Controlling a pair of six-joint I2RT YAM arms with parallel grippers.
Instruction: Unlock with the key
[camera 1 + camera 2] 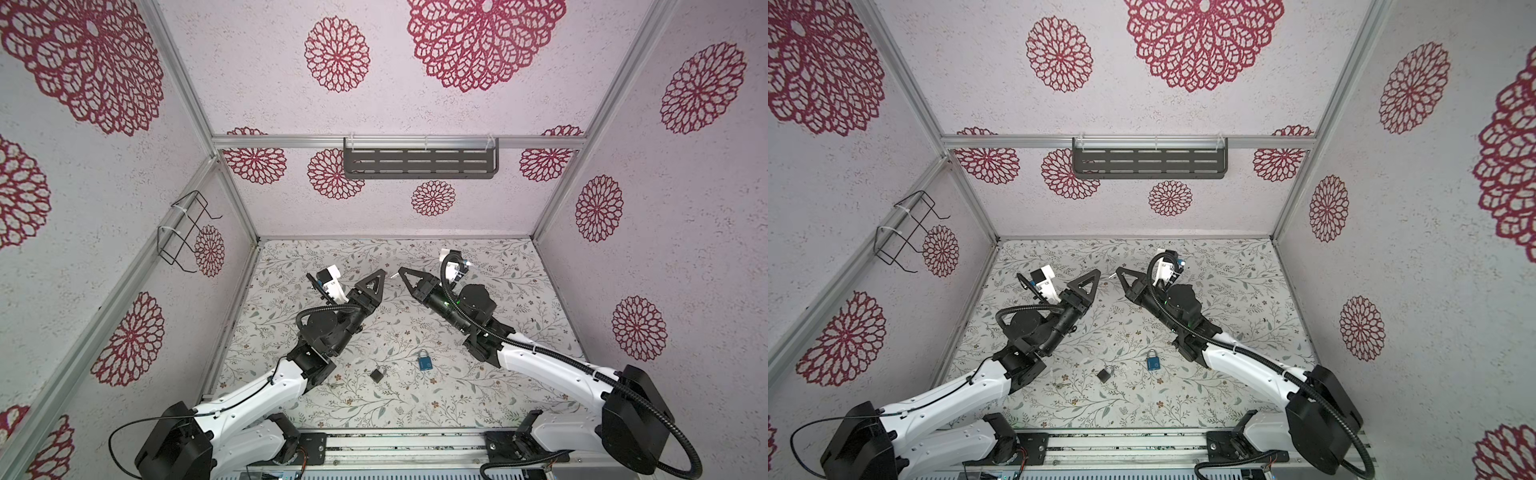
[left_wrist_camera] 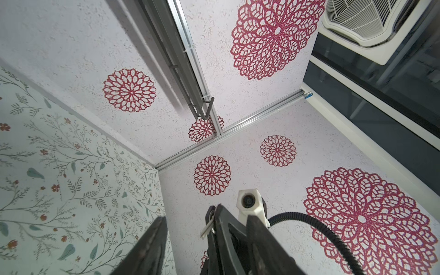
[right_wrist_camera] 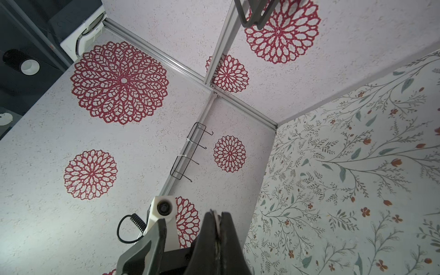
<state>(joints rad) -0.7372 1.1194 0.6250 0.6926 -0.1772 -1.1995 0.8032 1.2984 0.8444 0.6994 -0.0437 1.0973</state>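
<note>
A small silver key point(image 2: 206, 230) is pinched in my right gripper point(image 3: 216, 213), which is shut on it; its thin edge shows between the pads point(image 3: 216, 215). Both grippers are raised above the middle of the floral table point(image 1: 519, 291), tip to tip. My left gripper point(image 2: 206, 217) is open, and its two fingers are still a little short of the right gripper's tip and the key without touching them. In both top views a blue padlock point(image 1: 424, 360) point(image 1: 1153, 360) and a smaller dark padlock point(image 1: 378, 372) point(image 1: 1105, 372) lie on the table nearer the front, apart from both grippers.
Patterned walls enclose the table on three sides. A dark slotted shelf point(image 1: 419, 162) hangs on the back wall and a black wire rack point(image 1: 187, 232) on the left wall. A metal rail point(image 1: 395, 444) carrying both arm bases runs along the front edge.
</note>
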